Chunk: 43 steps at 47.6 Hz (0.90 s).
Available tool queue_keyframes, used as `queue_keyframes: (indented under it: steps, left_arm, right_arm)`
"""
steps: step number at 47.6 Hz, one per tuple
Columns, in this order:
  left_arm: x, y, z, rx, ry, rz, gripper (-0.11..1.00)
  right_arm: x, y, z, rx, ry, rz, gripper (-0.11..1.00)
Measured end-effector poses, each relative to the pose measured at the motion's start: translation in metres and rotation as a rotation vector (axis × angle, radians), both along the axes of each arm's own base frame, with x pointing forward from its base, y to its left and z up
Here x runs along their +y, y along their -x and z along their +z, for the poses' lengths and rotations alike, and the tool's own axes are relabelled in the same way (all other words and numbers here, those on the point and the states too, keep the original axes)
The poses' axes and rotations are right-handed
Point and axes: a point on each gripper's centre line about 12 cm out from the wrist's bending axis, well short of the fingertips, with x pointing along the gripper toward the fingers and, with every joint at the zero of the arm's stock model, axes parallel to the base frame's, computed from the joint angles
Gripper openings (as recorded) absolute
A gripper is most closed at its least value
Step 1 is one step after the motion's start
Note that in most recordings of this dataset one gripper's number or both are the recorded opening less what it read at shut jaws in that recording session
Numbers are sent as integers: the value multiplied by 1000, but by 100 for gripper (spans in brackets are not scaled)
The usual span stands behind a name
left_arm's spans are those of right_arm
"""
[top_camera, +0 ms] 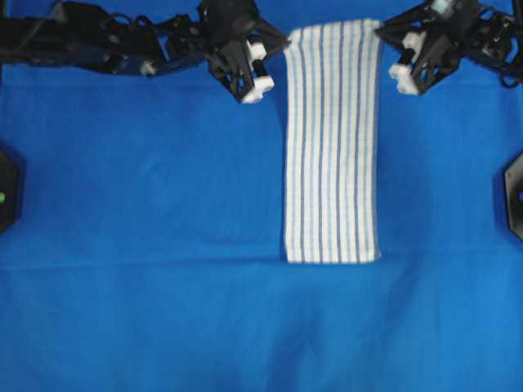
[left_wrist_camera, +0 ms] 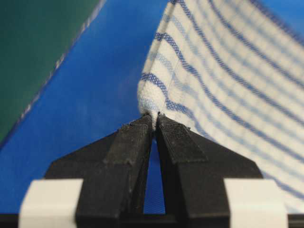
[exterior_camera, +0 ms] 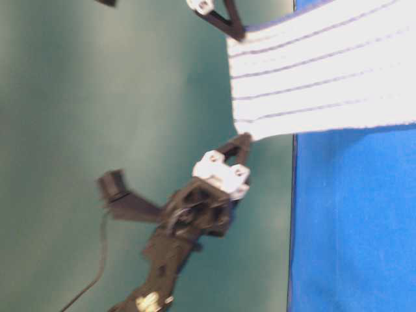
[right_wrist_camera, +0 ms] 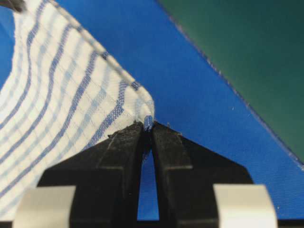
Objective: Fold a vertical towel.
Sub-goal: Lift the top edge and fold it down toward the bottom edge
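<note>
- White striped weave is filling the middle of the overhead view: the towel (top_camera: 333,143) is lying lengthwise on the blue cloth (top_camera: 147,245), its far end at that cloth's far edge. The left gripper (top_camera: 278,51) is pinching one far corner and the right gripper (top_camera: 382,34) the other. To fold well, I judge both corners should be travelling together toward the near end, level and equally tensioned, so the stripes are lining up.
- At table level, the towel's (exterior_camera: 325,71) held end is hanging lifted off the blue cloth (exterior_camera: 351,227), stretched between two grippers; the nearer gripper (exterior_camera: 246,138) is clamping its corner.
- In the left wrist view, the jaws are closing tight on the towel's (left_wrist_camera: 228,80) corner tip; the grip looks shallow, so pulling gently is advisable.
- In the right wrist view, the jaws are likewise nipping the towel's (right_wrist_camera: 61,99) corner.
- Nothing is blocking the path; only two dark fixtures (top_camera: 8,188) are sitting at the cloth's side edges.
</note>
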Motion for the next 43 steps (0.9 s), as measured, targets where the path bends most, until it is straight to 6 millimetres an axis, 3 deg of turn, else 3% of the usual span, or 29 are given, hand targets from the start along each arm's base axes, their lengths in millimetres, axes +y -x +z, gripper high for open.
queue_keyframes:
  steps: [10, 27, 32, 43]
  left_arm:
    - [-19, 9, 33, -65, -27, -33, 4]
    - [-50, 0, 32, -62, -23, -105, 4]
    - [-68, -2, 29, -52, -19, -146, 4]
    - [-131, -4, 17, -13, -5, -291, 4]
  right_arm:
    - [20, 13, 18, -67, 36, 21, 8]
    - [46, 21, 20, -56, 16, 81, 8]
    - [61, 21, 16, -32, -13, 128, 8]
    - [106, 13, 7, 28, -109, 276, 8]
